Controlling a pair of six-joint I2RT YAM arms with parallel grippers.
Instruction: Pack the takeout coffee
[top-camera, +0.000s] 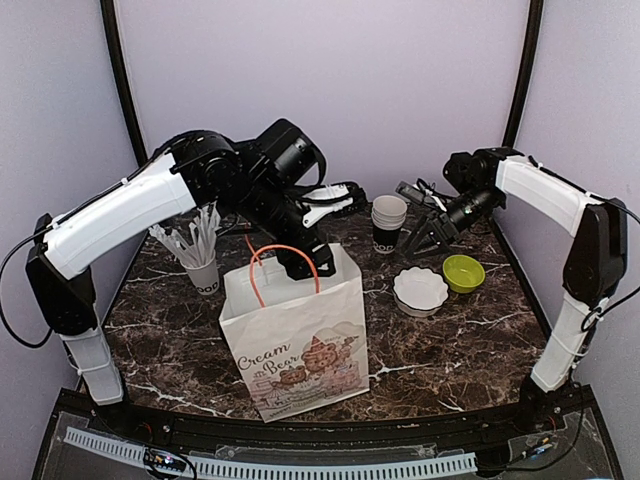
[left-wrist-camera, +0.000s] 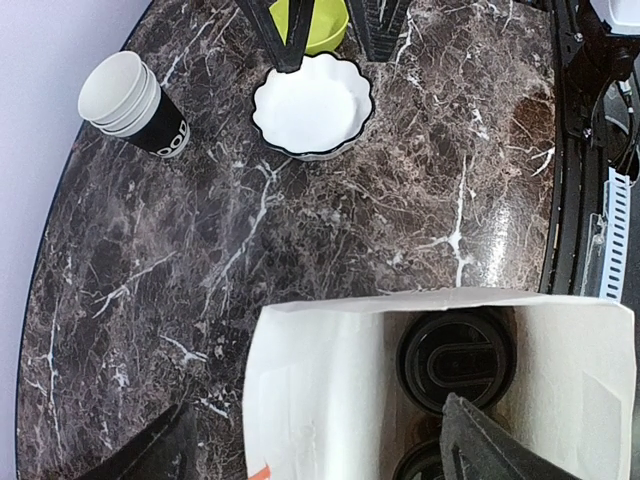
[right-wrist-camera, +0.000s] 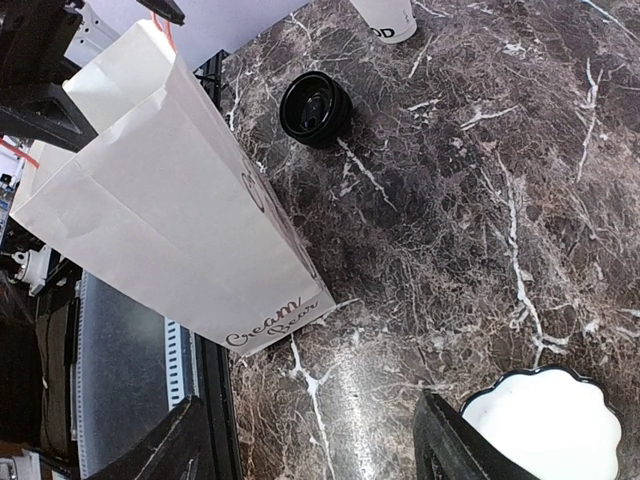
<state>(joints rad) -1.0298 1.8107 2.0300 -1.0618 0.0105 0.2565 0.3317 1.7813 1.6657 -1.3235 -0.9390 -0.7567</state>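
Nearest, toward the front of the table (top-camera: 450, 340), stands the bag (top-camera: 295, 335), upright with its mouth open and its orange handles raised. The left gripper (top-camera: 300, 266) hangs over that mouth with its tips just at the rim. From the left wrist its fingers (left-wrist-camera: 490, 440) are spread wide and nothing sits between them, so it is open and empty.

Below it, inside the bag, one coffee (left-wrist-camera: 455, 360) stands upright against the wall with its black lid up. The dark rim of what looks like a second lid (left-wrist-camera: 420, 464) shows at the frame's edge, partly hidden by a finger. A short stack of black lids stands on the table just beside the bag's far face, seen only from the right wrist.

Right of the bag and a little farther back lies the white bowl (top-camera: 420, 290), scalloped, and just behind it to the right the green bowl (top-camera: 463, 272). Left of the bag is the stick cup (top-camera: 203, 275), white sticks fanning from it.

Farther back stands the cup stack (top-camera: 388, 225). The right gripper (top-camera: 425, 238) hovers near it, above the table behind the bowls and apart from the stack. Its jaws are parted and it holds nothing.
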